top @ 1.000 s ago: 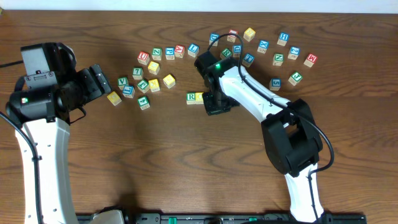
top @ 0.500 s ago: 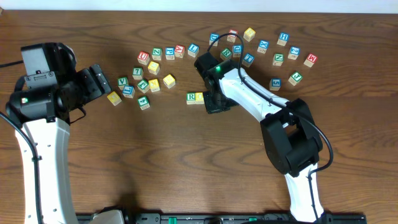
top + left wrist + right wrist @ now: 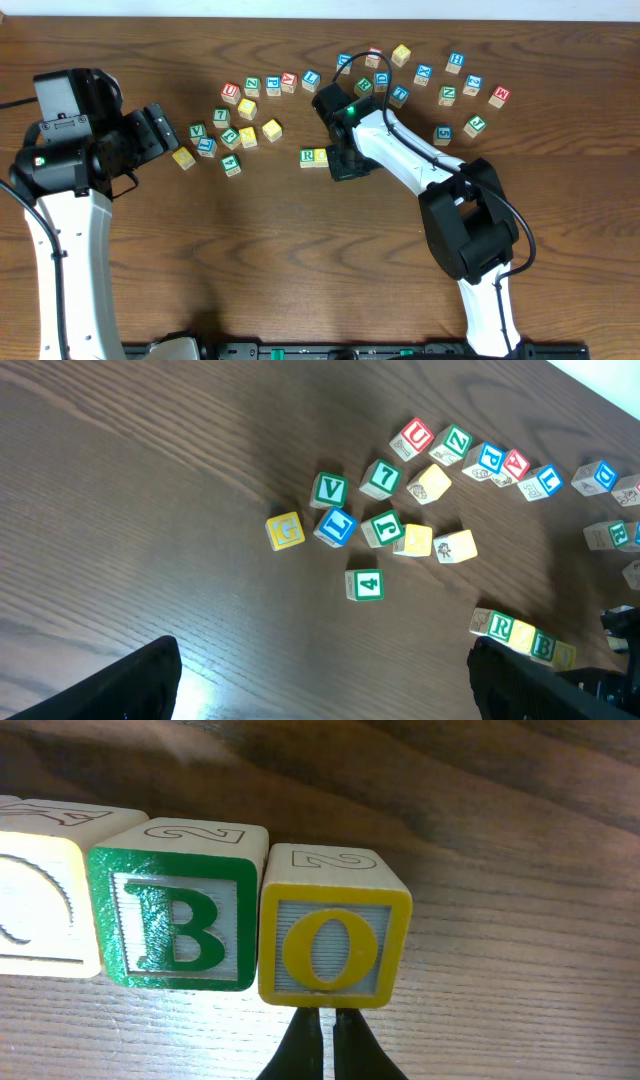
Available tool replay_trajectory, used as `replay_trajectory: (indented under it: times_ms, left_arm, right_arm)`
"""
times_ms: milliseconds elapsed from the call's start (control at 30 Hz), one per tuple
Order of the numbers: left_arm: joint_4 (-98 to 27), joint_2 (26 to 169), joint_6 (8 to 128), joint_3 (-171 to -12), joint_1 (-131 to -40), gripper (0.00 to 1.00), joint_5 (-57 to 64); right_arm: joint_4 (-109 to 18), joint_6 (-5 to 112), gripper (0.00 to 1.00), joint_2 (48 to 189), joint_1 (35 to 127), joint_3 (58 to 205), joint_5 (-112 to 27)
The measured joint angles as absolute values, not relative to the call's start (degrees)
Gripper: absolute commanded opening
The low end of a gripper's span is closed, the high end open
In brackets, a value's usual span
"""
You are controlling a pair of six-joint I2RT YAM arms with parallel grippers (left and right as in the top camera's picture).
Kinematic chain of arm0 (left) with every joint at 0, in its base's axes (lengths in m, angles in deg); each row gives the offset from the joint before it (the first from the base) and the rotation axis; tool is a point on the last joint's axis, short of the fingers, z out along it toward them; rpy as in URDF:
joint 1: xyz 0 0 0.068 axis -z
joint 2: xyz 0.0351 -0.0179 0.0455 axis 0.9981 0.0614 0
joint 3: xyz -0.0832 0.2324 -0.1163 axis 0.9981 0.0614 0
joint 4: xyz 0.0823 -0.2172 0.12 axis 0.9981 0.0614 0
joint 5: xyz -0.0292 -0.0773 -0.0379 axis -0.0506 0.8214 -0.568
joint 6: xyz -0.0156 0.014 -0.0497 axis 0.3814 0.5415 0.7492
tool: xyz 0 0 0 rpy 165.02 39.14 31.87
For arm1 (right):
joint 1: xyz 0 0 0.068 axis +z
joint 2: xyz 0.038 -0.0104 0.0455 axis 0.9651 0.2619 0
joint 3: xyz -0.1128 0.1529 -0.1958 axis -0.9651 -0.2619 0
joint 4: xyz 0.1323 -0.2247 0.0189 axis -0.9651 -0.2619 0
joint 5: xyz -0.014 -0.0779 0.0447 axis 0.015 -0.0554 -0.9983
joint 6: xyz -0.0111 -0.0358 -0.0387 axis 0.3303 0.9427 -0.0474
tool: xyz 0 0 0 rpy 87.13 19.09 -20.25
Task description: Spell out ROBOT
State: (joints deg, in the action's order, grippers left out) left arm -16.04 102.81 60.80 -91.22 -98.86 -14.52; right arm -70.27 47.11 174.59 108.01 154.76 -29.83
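A row of cubes lies mid-table: green R (image 3: 307, 156) (image 3: 497, 626), a yellow cube (image 3: 320, 156) (image 3: 521, 636), green B (image 3: 180, 920) (image 3: 543, 647) and a yellow O (image 3: 335, 935). My right gripper (image 3: 327, 1015) (image 3: 345, 165) is shut with nothing in it. Its tips rest against the near face of the yellow O at the row's right end, and the arm hides that end from overhead. My left gripper (image 3: 152, 130) (image 3: 320, 700) stands open and empty at the far left, well away from the row. I cannot pick out the T among the scattered cubes.
Loose letter cubes lie in two groups: one to the left around the 4 cube (image 3: 231, 164) (image 3: 367, 584), one behind the right arm around a yellow cube (image 3: 401, 54). The table's far edge (image 3: 320, 20) runs just behind them.
The right gripper has crept slightly toward the far side at the row's end. The left arm and the loose cubes have not moved.
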Motion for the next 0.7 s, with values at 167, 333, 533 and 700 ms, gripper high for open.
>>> replay_trajectory:
  times_ms: [167, 333, 533, 700]
  left_arm:
    - [-16.0, 102.8, 60.8, -91.2, -98.9, 0.90, -14.5]
    - [-16.0, 102.8, 60.8, -91.2, -98.9, 0.91, -14.5]
    - [-16.0, 102.8, 60.8, -91.2, -98.9, 0.91, -14.5]
    - [-16.0, 102.8, 60.8, -91.2, -98.9, 0.91, -14.5]
  right_arm:
    - [-69.8, 47.1, 0.01, 174.6, 108.0, 154.8, -29.7]
    - [-69.3, 47.1, 0.01, 174.6, 108.0, 154.8, -29.7]
    - [-69.1, 47.1, 0.01, 174.6, 108.0, 154.8, -29.7]
    - [-69.1, 47.1, 0.01, 174.6, 108.0, 154.8, -29.7]
